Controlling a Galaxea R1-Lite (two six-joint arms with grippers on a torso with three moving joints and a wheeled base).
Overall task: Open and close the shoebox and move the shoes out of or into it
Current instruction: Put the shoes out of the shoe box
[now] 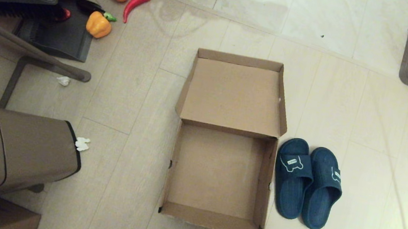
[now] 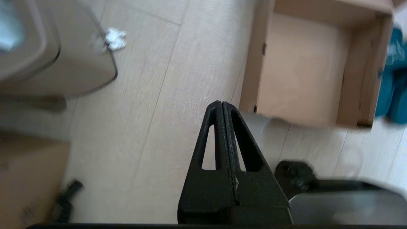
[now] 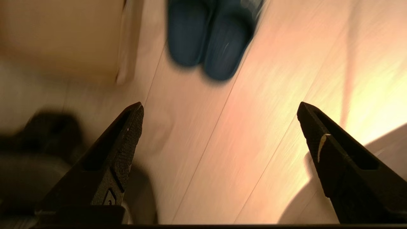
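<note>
Shoebox (image 1: 216, 170) sits on the floor (image 1: 347, 89) with its lid (image 1: 233, 95) folded fully back past the far wall; the tray is bare inside. Shoes (image 1: 306, 181) lie side by side, touching one another, on the floor just beside the shoebox's right wall, toes pointing away from the robot, soles down. Left gripper (image 2: 221, 106) hangs above bare floor off the shoebox's near left corner, fingers pressed together with nothing between them. Right gripper (image 3: 219, 109) hangs over the floor on the near side of the shoes, fingers spread wide and empty. Judgement on handling: the shoes look like moulded rubber, so probably light, flexible and fairly grippy; the strap arch, or the side edge of the sole, looks the best hold, and a pinch across both inner edges might lift the pair at once. The shoebox is thin cardboard, likely light enough to slide or buckle if nudged. Clearance: the right wall stands between shoes and tray, so a carry must rise over its rim. Open floor lies right of the shoes; a bin (image 1: 16, 153) stands well left of the shoebox.
</note>
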